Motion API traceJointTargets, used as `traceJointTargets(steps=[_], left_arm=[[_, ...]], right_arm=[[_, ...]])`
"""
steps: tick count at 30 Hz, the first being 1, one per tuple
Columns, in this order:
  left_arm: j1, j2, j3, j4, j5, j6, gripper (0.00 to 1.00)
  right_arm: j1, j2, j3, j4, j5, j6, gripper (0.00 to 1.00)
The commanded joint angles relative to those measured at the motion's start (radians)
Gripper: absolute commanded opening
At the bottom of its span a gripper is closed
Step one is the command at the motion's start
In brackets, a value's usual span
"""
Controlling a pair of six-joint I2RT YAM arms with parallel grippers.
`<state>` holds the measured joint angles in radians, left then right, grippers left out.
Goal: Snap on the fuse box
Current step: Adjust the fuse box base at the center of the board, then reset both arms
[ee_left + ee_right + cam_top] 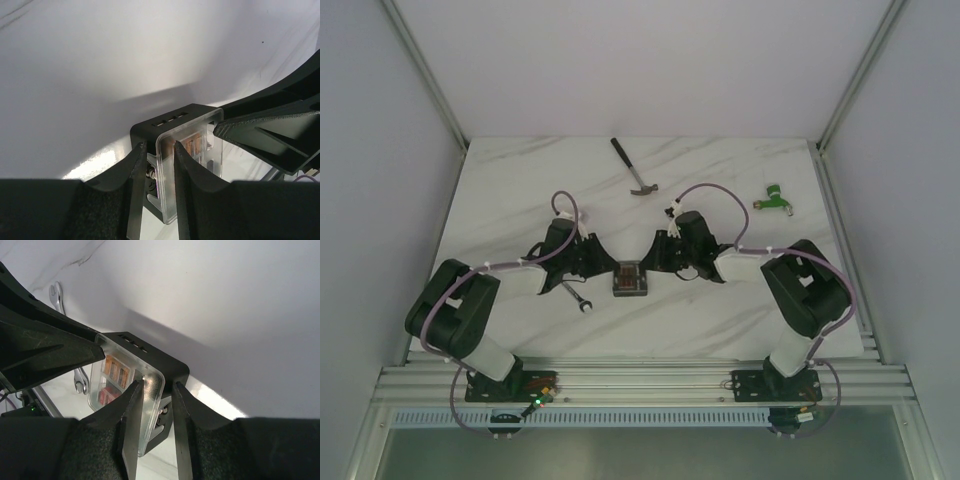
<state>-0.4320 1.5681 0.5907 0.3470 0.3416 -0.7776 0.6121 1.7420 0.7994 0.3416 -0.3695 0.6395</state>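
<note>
The fuse box (629,279) sits on the table (720,320) just right of the wrench (577,297), between both grippers. The left gripper (157,165) pinches its left edge and the right gripper (156,400) its right edge, each clamping the clear lid (192,150) against the black body.

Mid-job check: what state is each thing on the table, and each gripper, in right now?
fuse box: top up, pinched from both sides.
clear cover: over the fuses; latched or not, cannot tell.
left gripper: closed on the fuse box's left edge.
right gripper: closed on its right edge.
wrench: lying loose, untouched.
hammer: lying loose.
green connector: lying loose.
</note>
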Motion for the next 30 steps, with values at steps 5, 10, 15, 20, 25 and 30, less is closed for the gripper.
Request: traceJointTargets(steps=[5,10,15,20,25,30], left_arm=[[-0.083,0.067,0.066,-0.089,0.0,0.019,0.41],[-0.108,0.154,0.182,-0.078,-0.012,0.036,0.45],[-0.135,0.256,0.312,-0.077,0.005,0.095,0.51],[-0.141,0.255,0.376,-0.077,-0.005,0.17,0.63],[-0.113,0.079,0.314,-0.077,-0.201,0.231,0.84],[-0.038,-0.106,0.199,-0.078,-0.461,0.263,0.99]], right_arm=[[0.044,-0.07,-0.029,-0.131,0.078,-0.038,0.29],[0.045,-0.169,-0.047,-0.153,0.081,-0.034,0.3],[0.045,-0.244,-0.1,-0.139,0.062,-0.033,0.32],[0.025,-0.352,-0.141,-0.17,0.163,-0.063,0.41],[-0.039,-0.479,-0.153,-0.25,0.379,-0.132,0.54],[-0.129,-0.553,-0.171,-0.246,0.643,-0.245,0.66]])
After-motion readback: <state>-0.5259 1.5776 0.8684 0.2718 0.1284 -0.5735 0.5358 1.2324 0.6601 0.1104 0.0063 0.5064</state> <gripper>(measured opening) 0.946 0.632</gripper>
